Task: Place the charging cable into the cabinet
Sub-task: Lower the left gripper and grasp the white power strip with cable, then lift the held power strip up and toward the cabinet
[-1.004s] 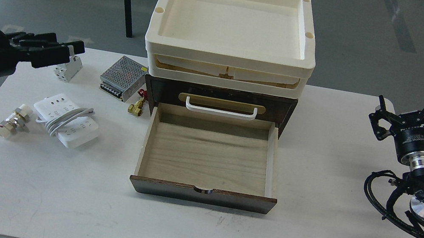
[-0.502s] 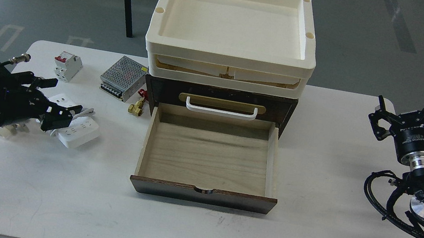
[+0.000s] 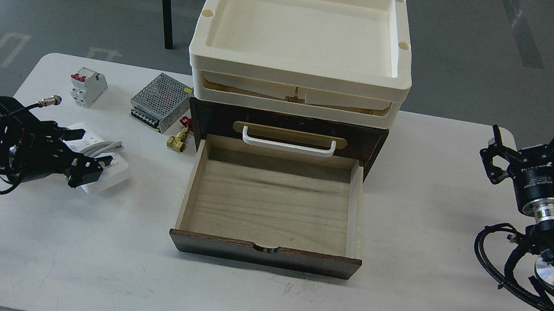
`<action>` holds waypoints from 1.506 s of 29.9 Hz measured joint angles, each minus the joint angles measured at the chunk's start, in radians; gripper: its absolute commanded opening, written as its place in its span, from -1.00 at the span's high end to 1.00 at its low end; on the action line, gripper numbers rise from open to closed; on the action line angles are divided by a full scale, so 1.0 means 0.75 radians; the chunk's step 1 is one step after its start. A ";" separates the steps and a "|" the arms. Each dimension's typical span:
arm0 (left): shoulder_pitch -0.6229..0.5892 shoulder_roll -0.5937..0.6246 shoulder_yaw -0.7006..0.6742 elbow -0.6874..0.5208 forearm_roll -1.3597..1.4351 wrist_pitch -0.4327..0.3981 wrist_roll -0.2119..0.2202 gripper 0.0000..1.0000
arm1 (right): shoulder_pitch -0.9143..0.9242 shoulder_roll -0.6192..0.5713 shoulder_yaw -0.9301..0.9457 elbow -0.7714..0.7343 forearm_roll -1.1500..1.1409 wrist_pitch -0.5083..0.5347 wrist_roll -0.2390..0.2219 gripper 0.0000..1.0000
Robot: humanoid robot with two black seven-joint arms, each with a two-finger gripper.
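A white table (image 3: pixel 240 307) fills the view. Nearest on it, the cabinet (image 3: pixel 287 123) has its pale drawer (image 3: pixel 271 205) pulled out and empty. At the left, the left gripper (image 3: pixel 79 159) lies over the charging cable (image 3: pixel 108 172); its dark fingers are spread either side of the strip (actual contact cannot be told). The strip's long axis runs diagonally, from near right to far left. The right gripper (image 3: pixel 536 151) hangs spread wide, well apart at the right. Farther back stand a power supply box (image 3: pixel 159 102) and circuit breaker (image 3: pixel 87 87).

Circuit breaker (image 3: pixel 87 87), power supply (image 3: pixel 160 101), brass valve (image 3: pixel 178 141).
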 measured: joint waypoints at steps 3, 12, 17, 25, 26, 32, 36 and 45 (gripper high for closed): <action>0.000 -0.003 0.000 0.018 -0.002 -0.015 0.002 0.00 | 0.000 0.000 0.000 0.000 0.000 0.000 0.000 -1.00; -0.005 -0.018 -0.001 0.027 -0.019 -0.072 0.005 0.59 | 0.000 0.000 0.000 0.000 -0.002 0.000 0.000 -1.00; -0.013 -0.017 -0.003 0.024 -0.031 -0.101 0.001 0.76 | 0.000 -0.001 0.000 0.000 -0.002 -0.002 0.000 -1.00; -0.074 0.045 -0.019 -0.024 -0.072 -0.110 -0.006 0.82 | 0.000 0.000 0.000 -0.001 -0.002 -0.004 0.000 -1.00; -0.086 0.073 -0.019 -0.046 -0.087 -0.112 -0.007 0.82 | 0.000 0.000 0.000 -0.001 -0.002 -0.004 0.000 -1.00; -0.195 0.322 -0.021 -0.285 -0.137 -0.136 -0.010 0.83 | 0.002 0.000 0.000 -0.001 -0.002 -0.004 0.000 -1.00; -0.310 0.479 -0.024 -0.461 -0.139 -0.156 -0.009 0.84 | 0.000 0.000 0.000 -0.002 -0.002 -0.004 0.000 -1.00; -0.788 0.640 -0.029 -0.816 -0.142 -0.430 -0.006 0.85 | 0.001 0.000 0.000 -0.002 -0.002 -0.004 0.000 -1.00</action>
